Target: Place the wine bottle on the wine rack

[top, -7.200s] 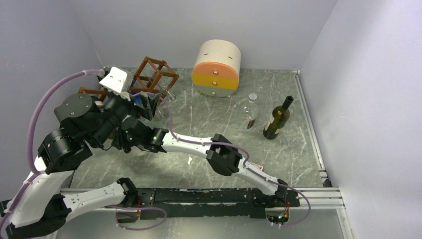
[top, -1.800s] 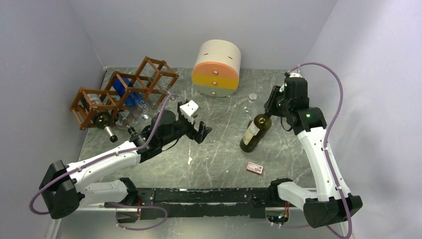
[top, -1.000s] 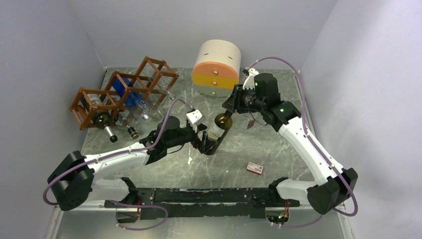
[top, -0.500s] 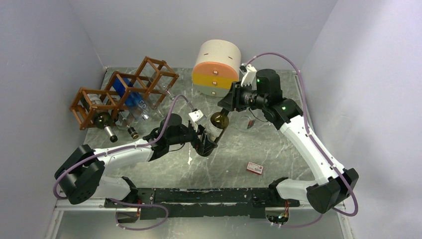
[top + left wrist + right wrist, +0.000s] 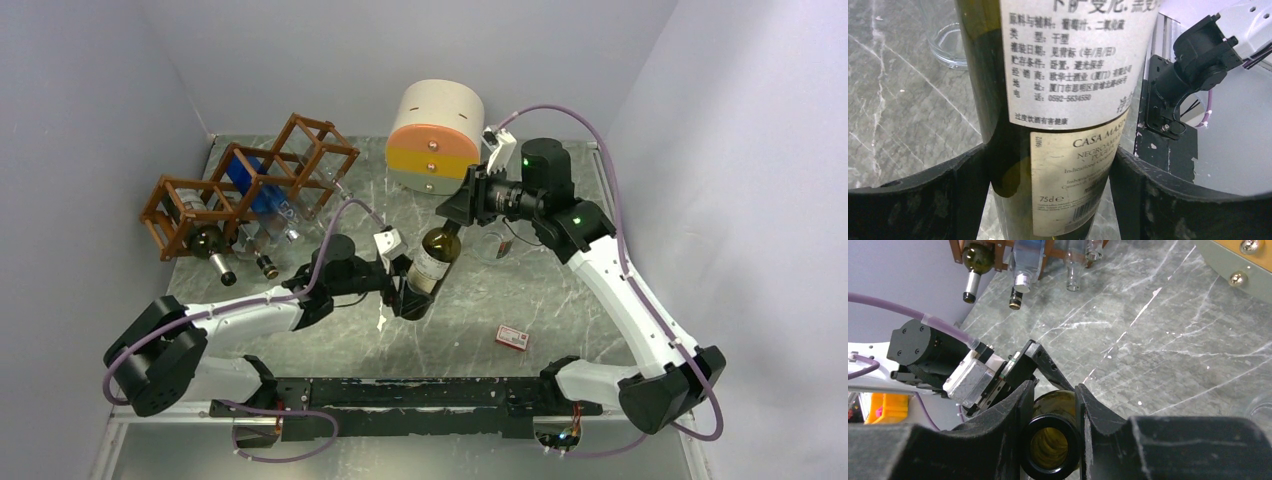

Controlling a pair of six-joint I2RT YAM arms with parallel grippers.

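Right gripper [image 5: 1052, 399] is clamped shut on the neck of the wine bottle [image 5: 428, 272], one finger on each side just under the open mouth. There is no cork in it and the right wrist view looks straight down the opening. Left gripper [image 5: 1049, 156] is on the same bottle lower down. Its jaws are part open, spread to the width of the body, with both fingers [image 5: 960, 185] against the glass at the lower label. So both arms have hold of it, right on top and left near the bottom.

The bottle is dark green with pale paper labels. It leans, neck up and toward the far right, base down toward the near left. It sits mid-table [image 5: 450, 345], in front of the round cream-and-orange drawer cabinet [image 5: 437, 135]. The base is hidden behind the left gripper, so I cannot tell if it touches the table or is lifted.

The wine rack [image 5: 250, 190] stands at the far left corner, well apart from the held bottle. It is a reddish-brown lattice and several cells are filled. A dark bottle [image 5: 207, 243] is in the near-left cell with its neck poking out toward the arms, a blue bottle [image 5: 262, 197] is further along, and there are clear ones beside it.

A clear glass item [image 5: 495, 243] stands just right of the held bottle, under the right wrist. A small red card [image 5: 512, 338] lies flat on the table nearer the arm bases.
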